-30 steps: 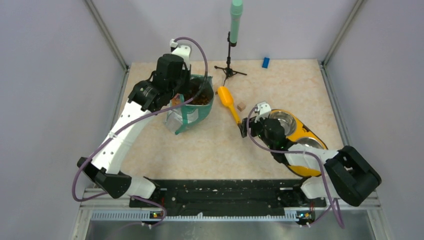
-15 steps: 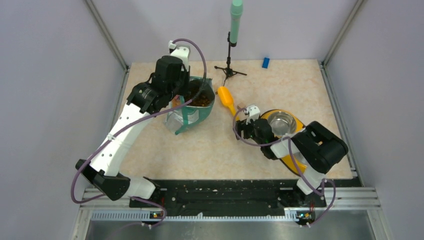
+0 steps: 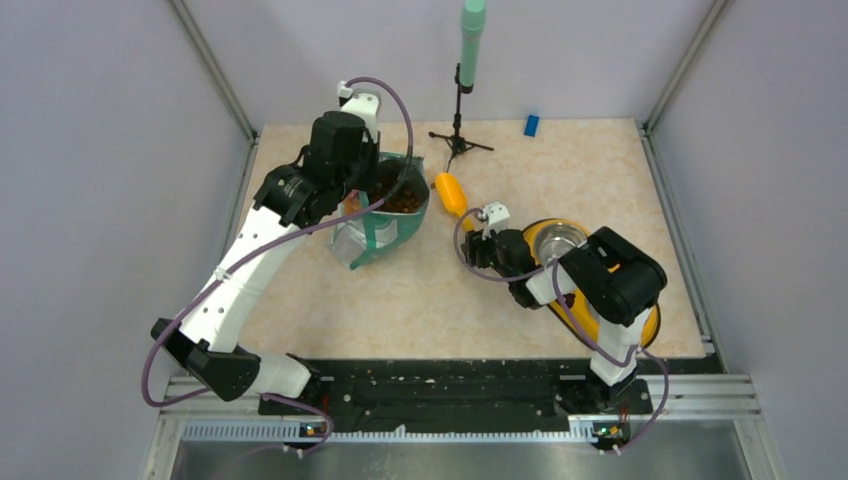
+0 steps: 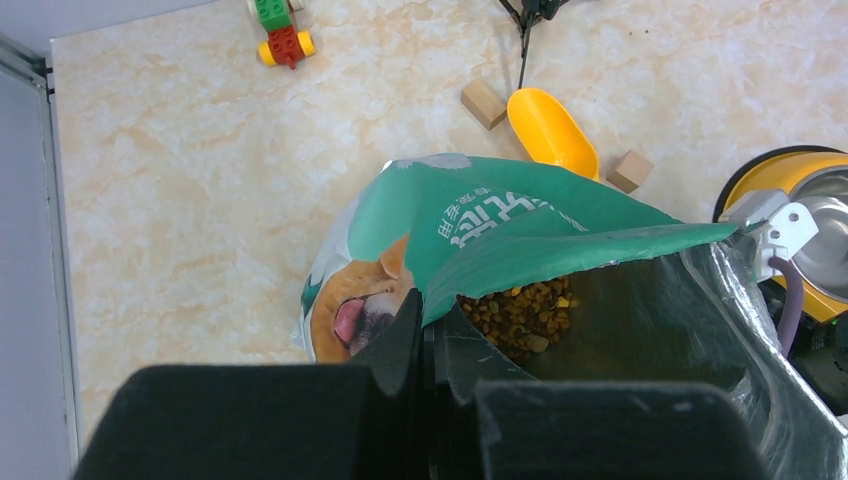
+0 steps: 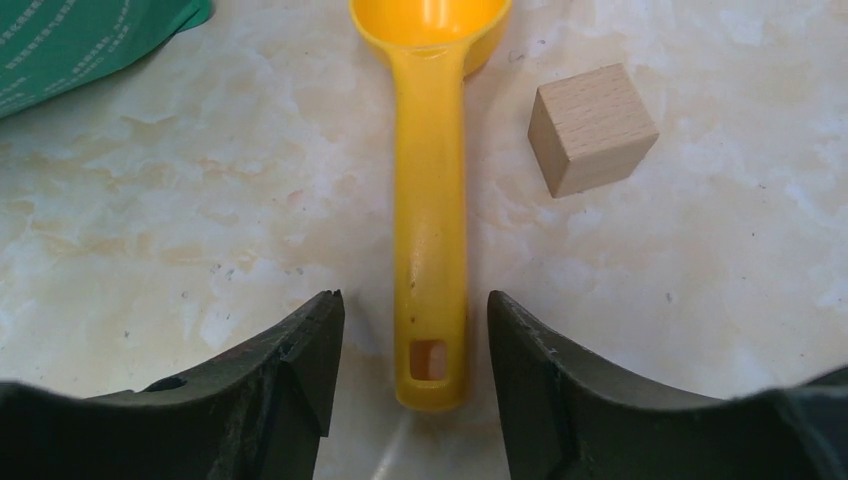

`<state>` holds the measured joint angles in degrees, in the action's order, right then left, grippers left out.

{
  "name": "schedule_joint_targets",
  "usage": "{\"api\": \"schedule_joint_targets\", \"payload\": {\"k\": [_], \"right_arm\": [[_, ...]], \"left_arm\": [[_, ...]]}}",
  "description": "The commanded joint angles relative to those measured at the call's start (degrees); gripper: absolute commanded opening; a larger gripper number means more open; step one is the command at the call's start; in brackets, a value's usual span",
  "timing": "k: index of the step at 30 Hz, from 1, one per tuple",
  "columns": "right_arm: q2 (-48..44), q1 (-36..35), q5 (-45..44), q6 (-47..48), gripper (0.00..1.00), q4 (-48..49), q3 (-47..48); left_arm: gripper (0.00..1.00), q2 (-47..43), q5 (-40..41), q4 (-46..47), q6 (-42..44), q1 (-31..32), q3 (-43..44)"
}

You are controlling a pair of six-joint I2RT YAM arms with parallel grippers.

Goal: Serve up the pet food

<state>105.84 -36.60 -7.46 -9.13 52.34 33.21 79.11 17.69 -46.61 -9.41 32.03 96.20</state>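
The teal-and-white pouch with a dog's face stands open at the back left. Brown pet food shows inside it. My left gripper is shut on the pouch's rim, holding the mouth open. A yellow scoop lies flat on the table to the pouch's right, its empty cup toward the back. My right gripper is open and low over the table. Its fingers straddle the end of the scoop's handle, with a gap on each side. The yellow feeder with steel bowls sits right of that gripper.
A tan wooden cube lies just right of the scoop's cup, and another cube lies behind it. A tripod stand with a green tube, a blue block and a toy-brick figure stand near the back wall.
My right arm has swung left and forward until its jaws flank the scoop's handle end, and the jaws have narrowed. The left arm and pouch have not moved.
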Motion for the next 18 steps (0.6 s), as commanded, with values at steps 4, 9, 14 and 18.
{"api": "schedule_joint_targets", "payload": {"k": [4,9,14,18], "right_arm": [[3.7,-1.0,-1.2,0.8,0.51,0.8,1.6],[4.9,-3.5,-4.5,3.8,0.48,2.0,1.4],[5.8,-5.1,-9.0,5.5,0.47,6.6,-1.3],[6.5,-5.5,-11.0,6.7,0.41,7.6,-1.7]], "left_arm": [[0.00,-0.2,2.9,1.5,1.8,-0.3,2.4],[0.00,0.2,3.1,1.2,2.3,-0.3,2.4],[0.00,0.4,2.8,1.3,2.2,-0.3,2.4],[0.00,0.5,2.7,1.4,2.3,-0.3,2.5]]}}
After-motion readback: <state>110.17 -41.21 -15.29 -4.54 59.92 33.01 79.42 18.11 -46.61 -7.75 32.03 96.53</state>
